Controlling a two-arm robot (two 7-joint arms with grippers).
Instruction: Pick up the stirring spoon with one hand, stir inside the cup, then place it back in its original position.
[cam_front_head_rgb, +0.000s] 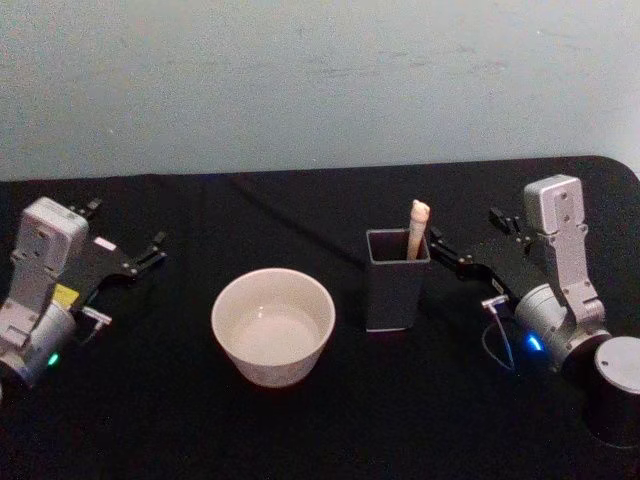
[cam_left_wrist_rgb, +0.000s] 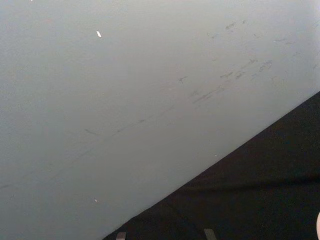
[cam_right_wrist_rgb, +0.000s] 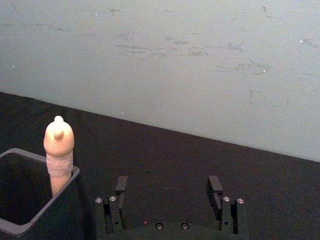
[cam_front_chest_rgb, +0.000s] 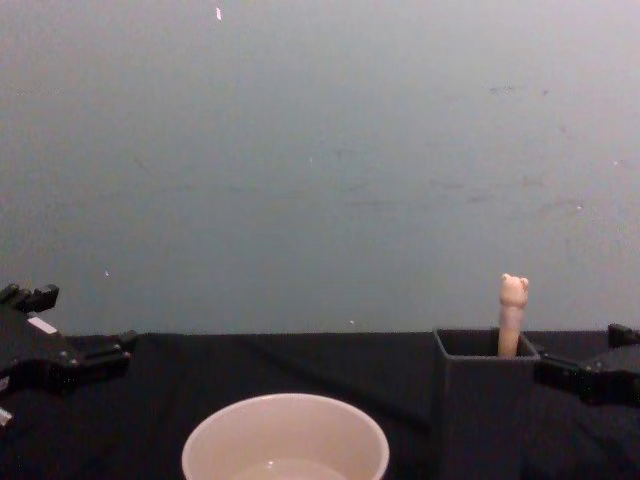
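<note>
Peach stirring spoon (cam_front_head_rgb: 418, 229) upright in holder (cam_front_head_rgb: 396, 280), bear-head knob topmost

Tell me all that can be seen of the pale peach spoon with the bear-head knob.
The stirring spoon stands nearly upright in the dark grey square holder, leaning on its right back corner. Its pale peach, matte handle with a small bear-head knob sticks out above the rim; stem and bowl are hidden inside. No gripper touches it; the open right gripper is just beside it.

Stirring spoon (cam_front_head_rgb: 418, 229) upright in grey holder (cam_front_head_rgb: 396, 280) (bear knob up); cream cup (cam_front_head_rgb: 273, 326) beside it, apart.
</note>
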